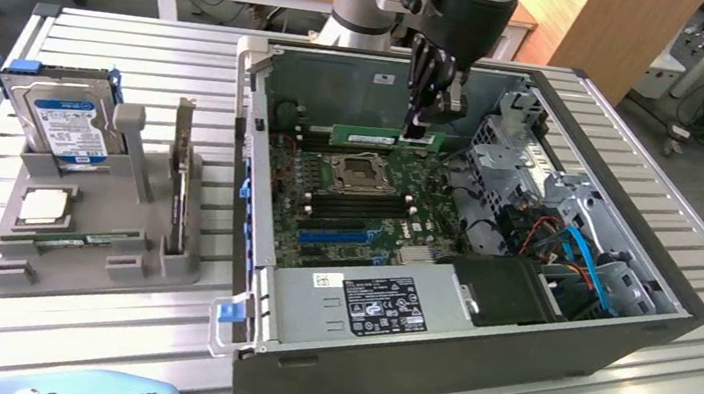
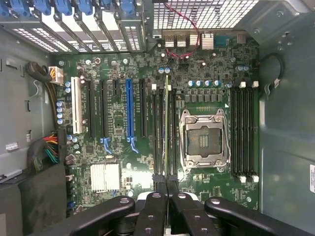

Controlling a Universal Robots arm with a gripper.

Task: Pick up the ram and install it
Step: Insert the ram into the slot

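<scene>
- Gripper [image 1: 416,132] hangs inside the open computer case [image 1: 506,372], fingers closed down to the board's thickness on the ram [image 1: 379,137], clamping it near one end.
- Ram stands on its long edge, broad faces vertical. Long axis is level and runs along the exterior view's left-right, parallel to the case's far wall.
- It sits above the slot bank on the exterior camera's side of the CPU socket [image 1: 362,171], close beside it.
- Exterior view gives the ram's flat green face with a pale label, free end pointing to the exterior view's left.
- Wrist view gives the ram [image 2: 166,128] edge-on, a thin pale-green line running straight out from between the gripper [image 2: 167,196] fingers.
- That line lies along the memory slots [image 2: 160,132] beside the CPU socket [image 2: 203,140], parallel to them.
- A second slot bank [image 2: 243,132] sits on the socket's other side.
- The bottom edge is not seated in a slot but clear above it.
- Exterior view also takes in the grey holder [image 1: 129,265] on the table at the exterior view's left, hard drive [image 1: 66,122] upright in it, well apart from the gripper.
</scene>
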